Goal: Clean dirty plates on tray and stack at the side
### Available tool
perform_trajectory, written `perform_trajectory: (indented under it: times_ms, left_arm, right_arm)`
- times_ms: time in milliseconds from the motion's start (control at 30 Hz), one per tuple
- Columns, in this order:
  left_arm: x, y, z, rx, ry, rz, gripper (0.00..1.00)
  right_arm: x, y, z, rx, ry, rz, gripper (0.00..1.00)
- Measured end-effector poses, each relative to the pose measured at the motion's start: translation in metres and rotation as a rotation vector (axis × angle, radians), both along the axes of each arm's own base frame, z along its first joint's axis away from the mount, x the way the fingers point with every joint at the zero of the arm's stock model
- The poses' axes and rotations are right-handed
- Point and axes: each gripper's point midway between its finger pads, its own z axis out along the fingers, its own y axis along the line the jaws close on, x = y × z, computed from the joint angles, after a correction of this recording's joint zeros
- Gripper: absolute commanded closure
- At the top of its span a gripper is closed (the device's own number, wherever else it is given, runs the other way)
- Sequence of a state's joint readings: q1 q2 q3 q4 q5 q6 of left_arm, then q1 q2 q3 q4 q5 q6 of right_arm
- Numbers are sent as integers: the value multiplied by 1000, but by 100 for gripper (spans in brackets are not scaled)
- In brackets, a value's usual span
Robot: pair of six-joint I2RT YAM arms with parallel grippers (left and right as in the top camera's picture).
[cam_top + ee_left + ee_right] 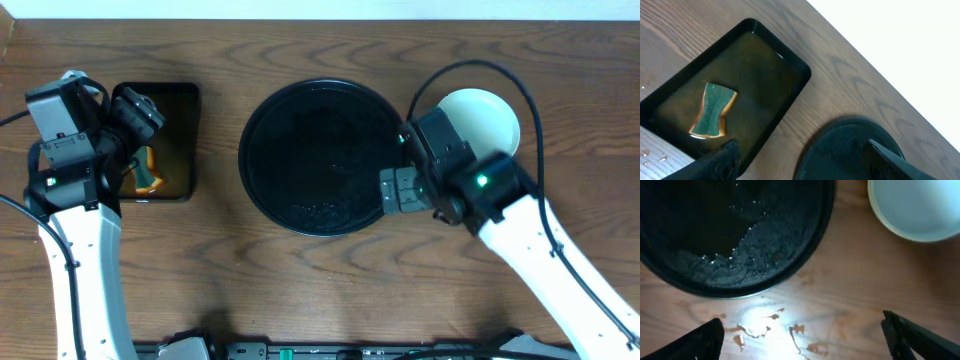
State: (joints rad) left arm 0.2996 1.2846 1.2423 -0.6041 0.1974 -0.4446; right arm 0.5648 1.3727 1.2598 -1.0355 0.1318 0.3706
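Plates (488, 115) by far right edge, partly hidden behind right arm (540, 250), count unclear. Tray (310, 150) mid-counter, wet. Left gripper (802, 150), right gripper (802, 325): jaws wide, holding nothing.

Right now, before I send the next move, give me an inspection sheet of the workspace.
Surface: wooden table, orange-brown wet smears beside the round black tray.
Job's things: round black tray wet, no plates on it; plates stacked at its right, pale one on top.
Clutter: sponge in the rectangular tray of brownish water.
Grippers: left gripper and right gripper open, empty.
Cables: black cable arches over the plates.
Surroundings: white band beyond the table's far edge.
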Motion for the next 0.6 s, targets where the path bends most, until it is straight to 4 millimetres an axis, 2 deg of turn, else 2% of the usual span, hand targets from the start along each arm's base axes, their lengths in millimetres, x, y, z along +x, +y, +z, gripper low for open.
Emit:
perform_trajectory:
  times_ms: [100,167,233,267,333,433,600]
  left_arm:
    - [0,0,0,0,0,0,22]
    - [0,0,0,0,0,-1,22]
    - [0,-1,0,-2,0,-3,22]
    - [0,-1,0,-2,-1,-3,22]
    - [0,0,0,-2,-2,-3,22]
    - [0,-1,0,-3,-1,-3,22]
    - [0,-1,0,-4,-2,-5,21]
  right_arm:
    - [2,-2,-10,50,-91,11,1]
    - [-6,-16,-25,76,-118,-3,1]
    - [-6,-24,-32,130,-171,-24,1]
    - [-8,-35,-38,159,-197,-54,1]
    - [-5,-48,-39,219,-274,-93,1]
    - [-11,-69,-51,307,-391,-143,1]
    - [-29,-86,-64,427,-611,-152,1]
